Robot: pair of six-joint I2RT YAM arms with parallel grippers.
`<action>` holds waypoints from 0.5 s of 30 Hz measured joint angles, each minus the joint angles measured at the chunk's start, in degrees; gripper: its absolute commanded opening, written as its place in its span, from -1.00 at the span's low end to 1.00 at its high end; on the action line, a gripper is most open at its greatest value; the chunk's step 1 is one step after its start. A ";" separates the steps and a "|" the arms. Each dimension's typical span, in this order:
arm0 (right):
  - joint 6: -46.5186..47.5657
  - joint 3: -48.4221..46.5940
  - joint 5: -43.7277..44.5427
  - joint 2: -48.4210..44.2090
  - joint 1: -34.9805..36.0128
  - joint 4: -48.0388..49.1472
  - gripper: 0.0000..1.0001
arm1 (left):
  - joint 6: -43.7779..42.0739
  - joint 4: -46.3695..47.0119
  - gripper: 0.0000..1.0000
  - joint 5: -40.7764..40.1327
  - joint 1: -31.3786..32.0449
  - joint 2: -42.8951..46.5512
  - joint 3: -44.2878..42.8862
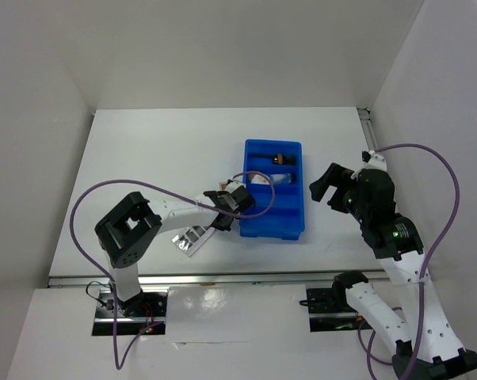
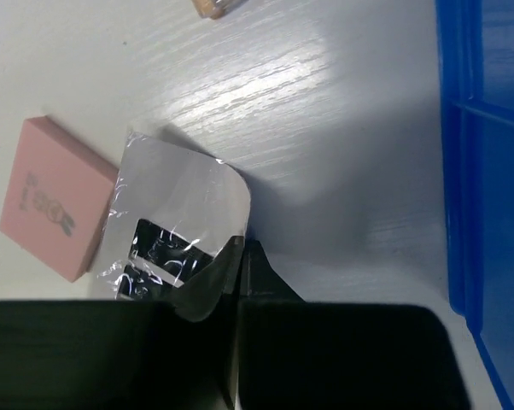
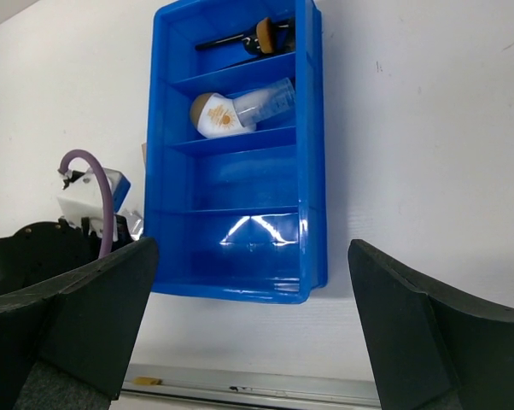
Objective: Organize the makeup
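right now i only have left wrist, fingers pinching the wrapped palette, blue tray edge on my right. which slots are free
Observer: The two compartments of the blue tray nearest the arms are empty.
Operator: whats in the others
Observer: The far one holds a black brush; the next holds a white-tan oval and a clear tube.
Operator: right arm in my way
Observer: No. The right fingers are open, holding nothing, and sit apart from the tray off its right side.
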State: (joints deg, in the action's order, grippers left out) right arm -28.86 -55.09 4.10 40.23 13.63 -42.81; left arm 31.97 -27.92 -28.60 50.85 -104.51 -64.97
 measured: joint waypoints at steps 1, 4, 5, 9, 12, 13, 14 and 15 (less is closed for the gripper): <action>0.00 0.00 -0.04 0.00 0.00 0.00 1.00 | 0.00 -0.42 -0.95 -0.13 -0.07 0.09 0.00; 0.00 0.00 -0.31 0.00 0.00 0.00 1.00 | 0.22 -2.84 -1.00 -0.46 -0.09 1.18 -0.02; 0.00 0.00 -0.35 0.00 0.00 0.00 1.00 | 0.44 -4.02 -1.00 -0.52 -0.09 1.99 -0.02; -0.02 0.02 -0.87 0.00 0.00 0.09 1.00 | 0.98 -9.16 -1.00 -0.55 -0.09 7.45 -1.07; -0.02 0.20 -1.57 0.00 0.00 0.74 1.00 | 0.72 -13.11 -1.00 -0.68 -0.09 12.09 -4.13; -0.04 0.26 -1.73 0.00 0.00 0.96 1.00 | 0.35 -13.81 -1.00 -0.76 -0.09 13.90 -5.73; -0.07 0.28 -1.79 0.04 0.00 1.18 1.00 | -0.28 -14.82 -1.00 -1.03 -0.02 15.39 -7.26; -0.07 0.28 -1.88 0.09 0.00 1.33 1.00 | -0.68 -15.72 -1.00 -1.31 0.11 16.37 -8.81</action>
State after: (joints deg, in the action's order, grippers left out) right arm -28.93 -54.81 2.22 40.32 13.63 -41.47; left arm 31.29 -43.64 -29.91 50.96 -88.14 -73.78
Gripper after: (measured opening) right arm 0.999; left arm 0.026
